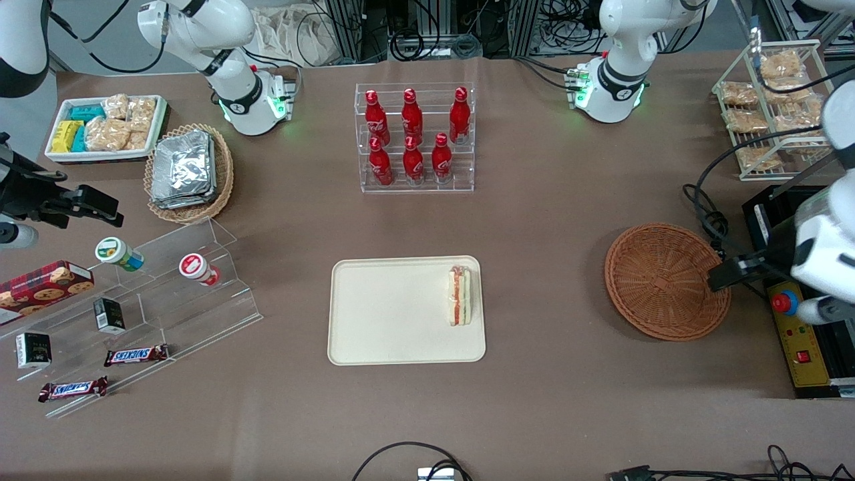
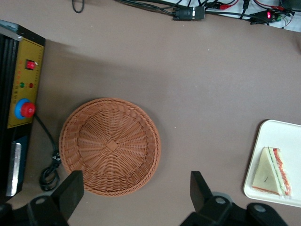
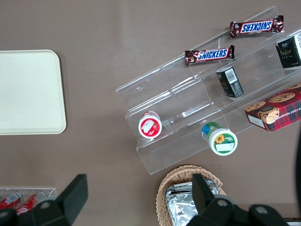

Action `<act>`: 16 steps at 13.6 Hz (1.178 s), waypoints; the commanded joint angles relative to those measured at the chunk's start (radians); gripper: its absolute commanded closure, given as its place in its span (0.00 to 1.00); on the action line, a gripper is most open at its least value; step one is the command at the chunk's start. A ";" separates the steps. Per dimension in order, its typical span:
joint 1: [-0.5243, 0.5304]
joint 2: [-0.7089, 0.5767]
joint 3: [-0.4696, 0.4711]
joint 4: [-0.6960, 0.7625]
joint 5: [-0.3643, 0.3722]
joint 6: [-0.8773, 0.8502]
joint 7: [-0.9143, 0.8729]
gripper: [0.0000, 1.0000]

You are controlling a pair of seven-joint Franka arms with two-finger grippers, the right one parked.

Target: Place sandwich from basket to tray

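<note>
Basically, brown desk [image 1: 548, 220] fills the scene; cables and frame rails along its 12 o'clock edge in front view. Cream tray [image 1: 394, 314] lies mid-desk, flat, rounded corners. Round reddish-brown basket [image 1: 658, 280] sits toward working arm's end, w/ nothing in it. Gripper [image 2: 136, 197] hovers above basket's rim at desk's working-arm end, fingers spread wide, released, holding nothing. Sandwich [image 1: 459, 295] rests on tray by the rim nearest basket: pale bread wedge, orange-red & green filling stripes along its edge.

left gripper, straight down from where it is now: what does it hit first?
Probably the basket: the open, empty gripper hangs above its rim toward the working arm's end. The gripper is high above the desk. The sandwich is on the tray.
</note>
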 commanded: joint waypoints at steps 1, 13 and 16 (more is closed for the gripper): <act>-0.003 -0.113 0.061 -0.112 -0.057 0.006 0.083 0.00; -0.054 -0.370 0.187 -0.316 -0.065 -0.054 0.459 0.00; -0.049 -0.387 0.187 -0.328 -0.113 -0.054 0.457 0.00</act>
